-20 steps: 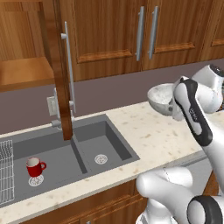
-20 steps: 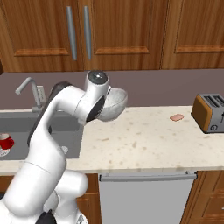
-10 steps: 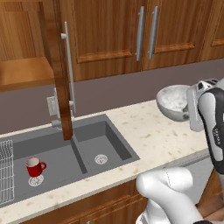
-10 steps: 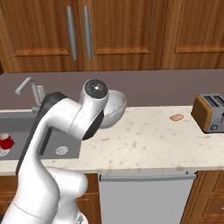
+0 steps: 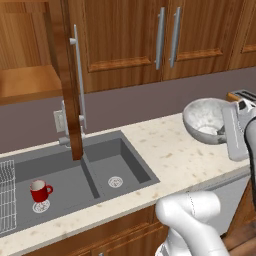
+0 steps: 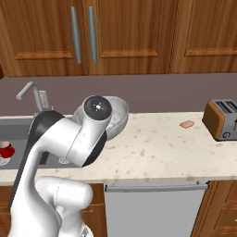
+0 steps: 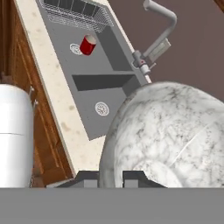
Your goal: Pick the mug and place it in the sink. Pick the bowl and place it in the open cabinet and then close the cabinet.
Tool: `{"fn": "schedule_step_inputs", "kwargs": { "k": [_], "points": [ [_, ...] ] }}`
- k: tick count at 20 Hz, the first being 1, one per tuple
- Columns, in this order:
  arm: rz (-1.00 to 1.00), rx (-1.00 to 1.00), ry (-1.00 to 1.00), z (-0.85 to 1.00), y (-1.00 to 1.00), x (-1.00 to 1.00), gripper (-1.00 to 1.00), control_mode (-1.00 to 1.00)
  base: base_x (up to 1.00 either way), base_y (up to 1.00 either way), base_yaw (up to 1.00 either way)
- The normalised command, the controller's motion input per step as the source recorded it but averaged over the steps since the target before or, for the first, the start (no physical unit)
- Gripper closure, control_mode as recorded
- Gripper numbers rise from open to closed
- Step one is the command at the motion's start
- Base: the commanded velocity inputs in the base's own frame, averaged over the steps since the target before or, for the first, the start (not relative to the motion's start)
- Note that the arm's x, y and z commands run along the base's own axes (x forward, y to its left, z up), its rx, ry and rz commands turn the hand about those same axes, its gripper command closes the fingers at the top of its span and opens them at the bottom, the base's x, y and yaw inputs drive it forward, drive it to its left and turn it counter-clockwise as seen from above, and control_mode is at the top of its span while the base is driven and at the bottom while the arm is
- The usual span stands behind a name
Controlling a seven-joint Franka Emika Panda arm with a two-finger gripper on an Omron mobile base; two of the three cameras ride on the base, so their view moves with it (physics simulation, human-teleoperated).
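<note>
The speckled grey-white bowl point(image 5: 206, 119) hangs tilted above the counter to the right of the sink, with my gripper point(image 7: 111, 177) shut on its rim. In the hand view the bowl point(image 7: 170, 131) is right in front of the fingertips. From the right base view, the bowl point(image 6: 118, 114) is partly hidden behind my arm. The red mug point(image 5: 39, 191) stands upright in the left basin of the dark grey sink point(image 5: 127, 161); the mug point(image 7: 89, 44) is far from the gripper. The cabinet point(image 5: 27, 82) at the upper left is open, its door point(image 5: 64, 75) swung out edge-on over the sink.
A toaster point(image 6: 222, 119) stands at the counter's right end, with a small pink item point(image 6: 187, 124) beside it. The faucet point(image 7: 159, 26) rises behind the sink. A white wire rack point(image 5: 5, 195) sits at the sink's left. Closed wall cabinets point(image 6: 83, 37) hang above.
The arm has swung to the right in the left base view, carrying the bowl a little right and toward the camera. The mug and the cabinet door have not moved.
</note>
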Motion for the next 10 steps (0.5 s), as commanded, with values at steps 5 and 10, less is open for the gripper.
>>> {"fn": "schedule_step_inputs", "kwargs": {
  "k": [5, 10],
  "points": [
    [0.05, 0.00, 0.00, 0.11, 0.16, -0.40, 1.00, -1.00, 0.00, 0.00, 0.00],
    [0.01, 0.00, 0.00, 0.23, 0.39, -0.16, 1.00, -1.00, 0.00, 0.00, 0.00]
  ]
}}
